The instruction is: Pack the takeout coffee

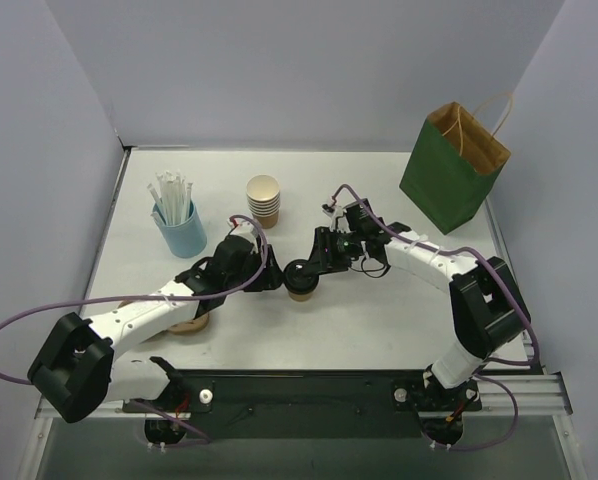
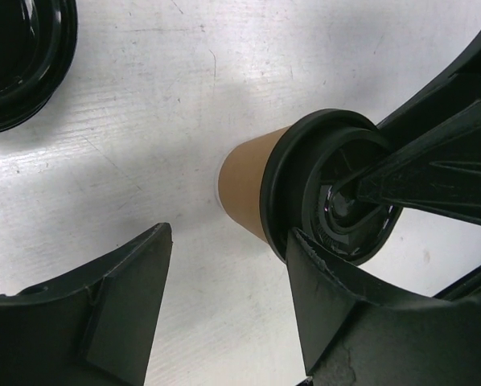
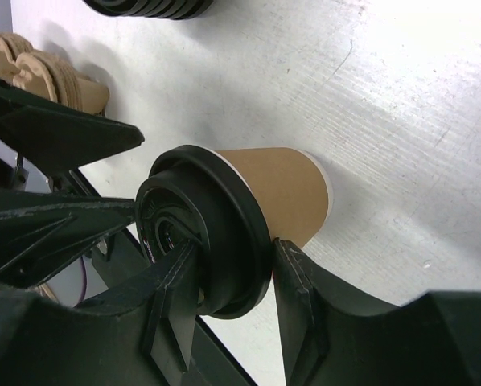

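**Lidded cup pinched at the rim by the right gripper**

The takeout coffee [image 3: 285, 189] is seen upright on the white table [image 1: 379, 320], near its middle, between the two grippers. Its short kraft-brown paper wall narrows toward a white base edge. It is topped by a round black lid [image 2: 293, 153] whose raised rim overhangs the paper. The lid's sunken, glossy centre is shown in the left wrist view. The lid's rim is clamped by the right gripper [image 3: 232, 257]: one finger [image 3: 172, 305] is laid on the lid's top and the other [image 3: 301, 314] is pressed against the outside below the rim. The left gripper [image 2: 228, 241] is held spread and the cup is not enclosed by it. One of its fingers [image 2: 345, 314] is set right at the lid's edge, though contact cannot be confirmed. A green paper bag [image 1: 451, 170] is stood well apart at the far right corner.
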Robot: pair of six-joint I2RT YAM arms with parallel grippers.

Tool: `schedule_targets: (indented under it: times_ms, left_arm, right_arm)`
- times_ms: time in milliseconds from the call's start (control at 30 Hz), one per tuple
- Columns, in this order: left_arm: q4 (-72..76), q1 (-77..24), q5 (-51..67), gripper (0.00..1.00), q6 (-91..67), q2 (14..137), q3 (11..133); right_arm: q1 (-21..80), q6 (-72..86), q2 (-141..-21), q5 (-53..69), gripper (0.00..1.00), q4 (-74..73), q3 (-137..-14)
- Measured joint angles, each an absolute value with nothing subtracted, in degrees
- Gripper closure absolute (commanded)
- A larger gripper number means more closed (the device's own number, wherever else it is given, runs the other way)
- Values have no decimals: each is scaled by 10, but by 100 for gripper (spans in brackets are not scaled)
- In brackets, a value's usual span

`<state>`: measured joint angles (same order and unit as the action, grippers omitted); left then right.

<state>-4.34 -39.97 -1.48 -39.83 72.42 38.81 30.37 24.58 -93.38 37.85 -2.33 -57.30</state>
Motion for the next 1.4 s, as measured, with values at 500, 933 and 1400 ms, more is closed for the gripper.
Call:
schedule_targets:
  times_ms: [500,933,1400]
  left_arm:
    - [26,-400,27,29,-404,659,382]
    - [48,-400,31,32,-408,720,356]
    - [122,-400,46,43,-408,762,347]
  right_arm:
    - [329,346,-907,333,73,17,-536]
    - [340,398,-871,285,72,24,-508]
    - [327,402,-843,290,48,13,-495]
